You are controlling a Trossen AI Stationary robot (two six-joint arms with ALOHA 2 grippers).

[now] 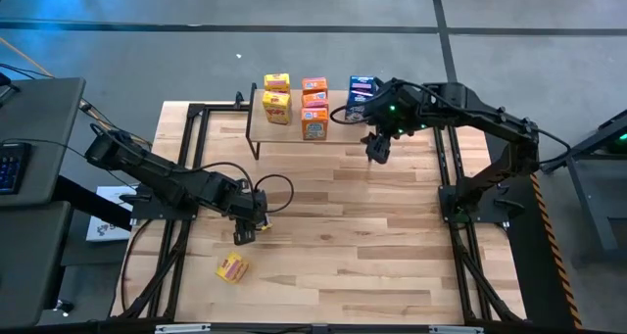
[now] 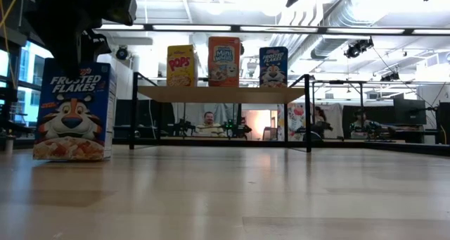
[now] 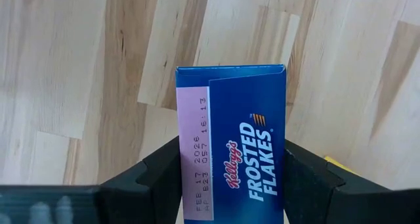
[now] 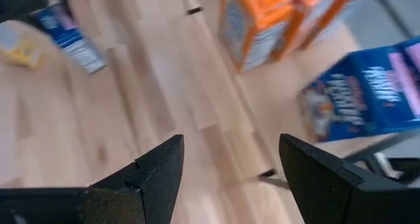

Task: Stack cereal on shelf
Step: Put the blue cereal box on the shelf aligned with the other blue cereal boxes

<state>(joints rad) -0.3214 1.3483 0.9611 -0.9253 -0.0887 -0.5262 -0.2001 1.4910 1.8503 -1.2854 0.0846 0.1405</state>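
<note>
Frosted Flakes box (image 3: 239, 152), blue, stands upright on the bench toward its left front part, clamped between the fingers of the left gripper (image 3: 231, 178); a yellow box (image 1: 231, 266) lies flat nearer the front left corner. Near the bench's rear edge the shelf (image 1: 338, 133) carries yellow, orange and blue boxes. Right gripper (image 4: 230, 178) hangs just off the shelf's front right corner, fingers spread and holding nothing.

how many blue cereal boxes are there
3. One blue box and a second blue box sit together at the shelf's right end. The third blue box stands on the table, held by the left pincer. None appears hidden.
</note>
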